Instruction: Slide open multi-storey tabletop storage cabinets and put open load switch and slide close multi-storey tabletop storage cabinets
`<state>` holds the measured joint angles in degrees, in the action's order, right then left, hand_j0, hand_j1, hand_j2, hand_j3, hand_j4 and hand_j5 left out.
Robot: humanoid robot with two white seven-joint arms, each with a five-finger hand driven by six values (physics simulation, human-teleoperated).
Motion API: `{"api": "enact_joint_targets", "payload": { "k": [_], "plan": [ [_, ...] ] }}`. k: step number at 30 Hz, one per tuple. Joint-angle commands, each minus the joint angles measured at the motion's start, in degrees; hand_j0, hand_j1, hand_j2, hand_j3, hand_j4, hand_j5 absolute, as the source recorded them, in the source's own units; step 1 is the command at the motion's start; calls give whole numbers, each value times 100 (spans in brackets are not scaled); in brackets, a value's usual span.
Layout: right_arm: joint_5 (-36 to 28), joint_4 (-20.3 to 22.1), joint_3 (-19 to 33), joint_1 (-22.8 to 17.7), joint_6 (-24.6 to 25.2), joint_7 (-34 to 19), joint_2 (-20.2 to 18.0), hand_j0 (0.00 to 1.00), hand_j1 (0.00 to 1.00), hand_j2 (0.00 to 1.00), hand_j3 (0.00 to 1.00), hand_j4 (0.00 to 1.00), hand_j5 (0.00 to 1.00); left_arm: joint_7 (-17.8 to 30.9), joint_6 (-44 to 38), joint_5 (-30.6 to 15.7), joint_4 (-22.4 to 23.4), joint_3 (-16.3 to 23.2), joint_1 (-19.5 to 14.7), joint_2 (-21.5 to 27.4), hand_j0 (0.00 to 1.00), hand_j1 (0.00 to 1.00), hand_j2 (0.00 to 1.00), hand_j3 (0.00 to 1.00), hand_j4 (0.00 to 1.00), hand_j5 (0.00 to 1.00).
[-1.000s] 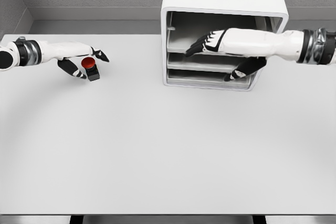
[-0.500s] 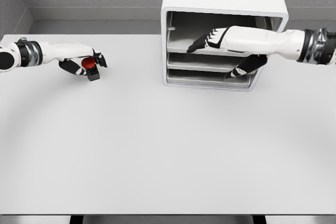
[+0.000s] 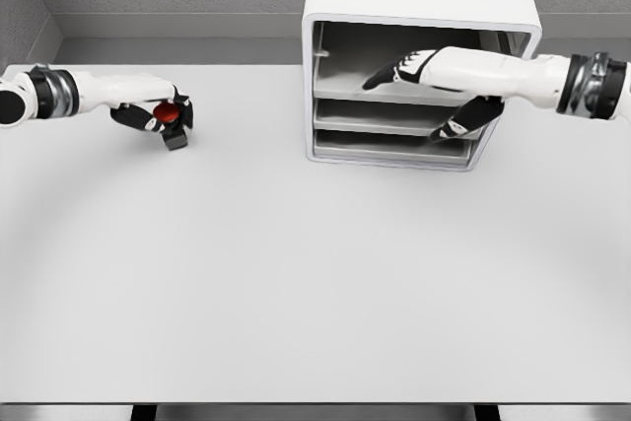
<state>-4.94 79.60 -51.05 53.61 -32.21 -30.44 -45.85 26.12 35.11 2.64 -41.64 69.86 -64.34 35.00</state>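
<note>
From the head view, the left robot hand (image 3: 153,113) has curled its fingers round the switch (image 3: 170,118), a small dark block with a red button on top, at the far left of the worktop (image 3: 296,283); a second ago those fingers were spread either side of it, so the grasp has only just come together and the switch looks ready to be lifted. It sits on or just above the worktop, well apart from the cabinet (image 3: 419,56). The right robot hand (image 3: 419,81) reaches in from the right across the cabinet's open front, fingers apart and gripping nothing, with the upper fingers in the top bay and the thumb lower down near the middle shelf (image 3: 385,115); it has drawn slightly rightward and deeper since a second ago. The cabinet's bays appear open already, so the opening step seems done. The likely next move is carrying the switch over to a bay, and the right arm may need to clear out of the way first.
</note>
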Motion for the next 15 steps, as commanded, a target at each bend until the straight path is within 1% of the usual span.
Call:
{"api": "enact_joint_targets", "payload": {
  "k": [1, 2, 6, 8, 11, 15],
  "plan": [
    [-25, -49, 8, 0, 22, -14, 41, 94, 94, 94, 94, 94, 94, -2, -11, -35, -90, -16, -9, 24, 46, 46, 46, 46, 46, 46],
    [81, -58, 8, 0, 31, -14, 41, 94, 94, 94, 94, 94, 94, -2, -11, -44, -151, -16, -44, 42, 45, 45, 45, 45, 45, 45],
    [90, -155, 7, -44, 31, -6, 50, 94, 94, 94, 94, 94, 94, -2, -11, -44, -327, -16, -79, 50, 44, 44, 44, 44, 44, 44],
    [99, -304, -10, -53, -4, 3, 58, 94, 94, 94, 94, 94, 94, -2, -11, -44, -423, -16, -88, 59, 43, 43, 43, 43, 43, 43],
    [99, -322, -10, -62, 5, 3, 85, 94, 94, 94, 94, 94, 94, -2, -11, -62, -564, -25, -114, 103, 43, 43, 43, 43, 43, 43],
    [99, -322, 8, -88, 31, 3, 85, 94, 94, 94, 94, 94, 94, -2, -11, -97, -968, -34, -132, 314, 43, 43, 43, 43, 43, 43]
  ]
}}
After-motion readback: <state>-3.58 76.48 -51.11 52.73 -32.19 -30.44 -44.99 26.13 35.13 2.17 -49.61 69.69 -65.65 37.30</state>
